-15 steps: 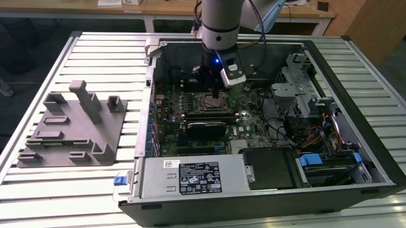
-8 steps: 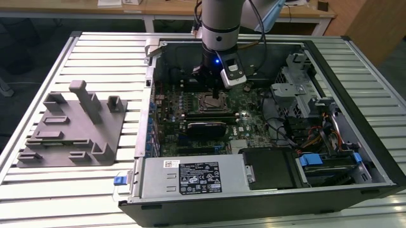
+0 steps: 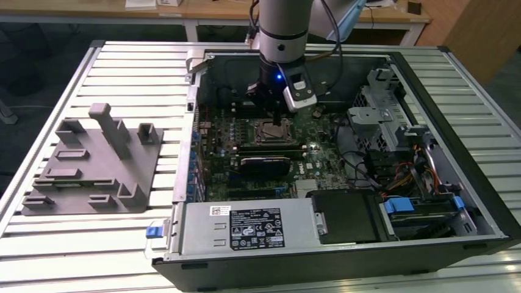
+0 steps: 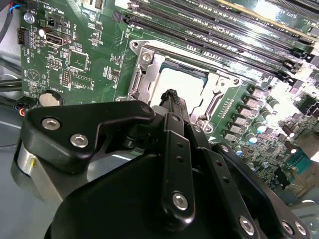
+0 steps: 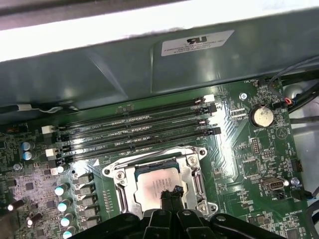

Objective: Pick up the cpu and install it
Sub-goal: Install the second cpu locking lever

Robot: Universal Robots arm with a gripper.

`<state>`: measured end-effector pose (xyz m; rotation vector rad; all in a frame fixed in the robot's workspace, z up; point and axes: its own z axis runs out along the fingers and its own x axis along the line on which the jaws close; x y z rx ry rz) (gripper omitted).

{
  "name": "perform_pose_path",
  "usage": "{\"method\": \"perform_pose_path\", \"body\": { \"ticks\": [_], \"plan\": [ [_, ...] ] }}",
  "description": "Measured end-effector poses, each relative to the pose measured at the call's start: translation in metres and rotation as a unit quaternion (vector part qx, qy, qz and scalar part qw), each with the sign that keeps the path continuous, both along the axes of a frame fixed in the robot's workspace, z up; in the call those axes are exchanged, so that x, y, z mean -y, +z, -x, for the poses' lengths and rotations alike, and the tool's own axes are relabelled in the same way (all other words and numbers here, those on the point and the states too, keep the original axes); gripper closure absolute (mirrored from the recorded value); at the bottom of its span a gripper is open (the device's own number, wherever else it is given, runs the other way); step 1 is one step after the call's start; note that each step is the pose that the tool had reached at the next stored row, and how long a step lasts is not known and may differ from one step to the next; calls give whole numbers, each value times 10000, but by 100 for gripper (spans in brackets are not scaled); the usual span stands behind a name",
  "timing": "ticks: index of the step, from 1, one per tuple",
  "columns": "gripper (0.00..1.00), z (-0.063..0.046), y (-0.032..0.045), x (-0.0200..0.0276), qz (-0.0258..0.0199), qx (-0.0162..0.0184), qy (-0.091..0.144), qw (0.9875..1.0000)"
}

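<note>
1. One small flat silver-grey square cpu noted lying flat inside the bright metal socket frame on the green motherboard, just beside the long black memory slots; looked seated, though not judged with certainty.
2. Saw the black gripper with fingertips drawn together, clamped on nothing, poised at one edge of the chip; could not tell whether touching or just above.
3. Judged the main hazard an off-centre push; would likely tip the chip and bend the socket contacts beneath.
4. Feared sideways drag too; could scratch the metal top or shift it out of alignment.
5. Could not tell whether the frame was latched; if loose, might let the chip lift.
</note>
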<state>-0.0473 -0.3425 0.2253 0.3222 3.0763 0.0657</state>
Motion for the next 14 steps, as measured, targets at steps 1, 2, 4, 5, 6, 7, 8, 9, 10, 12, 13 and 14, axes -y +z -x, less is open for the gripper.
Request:
{"method": "perform_pose_path", "body": {
  "ticks": [1, 2, 4, 5, 6, 7, 8, 9, 10, 12, 13, 14],
  "plan": [
    [89, 0, 8, 0, 0, 0, 0, 10000],
    [89, 0, 16, 0, 0, 0, 0, 10000],
    [89, 0, 30, 0, 0, 0, 0, 10000],
    [89, 0, 37, 0, 0, 0, 0, 10000],
    [89, 0, 44, 0, 0, 0, 0, 10000],
    [89, 0, 47, 0, -1, 0, 0, 10000],
    [89, 0, 46, 0, -1, 1, 0, 10000],
    [89, 0, 46, -1, -2, 1, 0, 10000],
    [89, 0, 47, 0, -1, 1, 0, 10000],
    [89, 0, 48, 0, 0, 0, 0, 10000],
    [89, 0, 48, 2, 0, 0, 0, 10000],
    [89, 0, 49, 5, 0, 0, 0, 10000]
  ]
}}
